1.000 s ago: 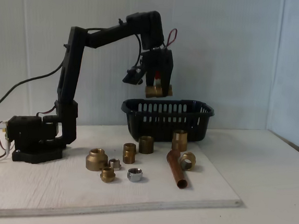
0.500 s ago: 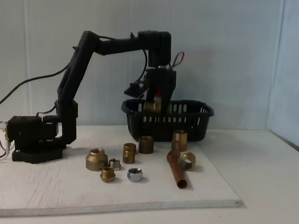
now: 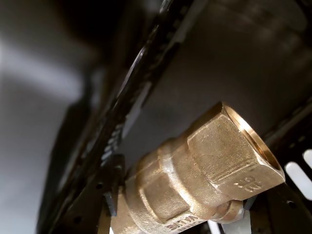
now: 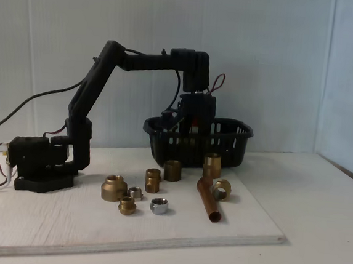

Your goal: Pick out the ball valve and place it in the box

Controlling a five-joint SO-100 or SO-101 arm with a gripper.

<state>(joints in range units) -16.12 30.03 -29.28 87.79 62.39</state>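
In the wrist view the brass body of the ball valve [image 3: 195,180] fills the lower half, hexagonal end pointing up and to the right, held between the dark fingers of my gripper [image 3: 195,214]. Behind it runs the black slotted wall of the box [image 3: 131,107]. In the fixed view my gripper [image 4: 193,131] reaches down inside the box [image 4: 239,126], its tips below the rim and partly hidden by the slotted side. A red bit of the ball valve [image 4: 194,120] shows at the gripper.
Several brass couplings [image 4: 114,187] and a steel nut [image 4: 159,205] lie on the white board [image 4: 45,219] in front of the box, with a copper tube [image 4: 208,199] to their right. The arm's base [image 4: 41,163] stands at the left.
The arm has lowered. The valve went from just above the box's near rim down inside the box, still in the gripper.
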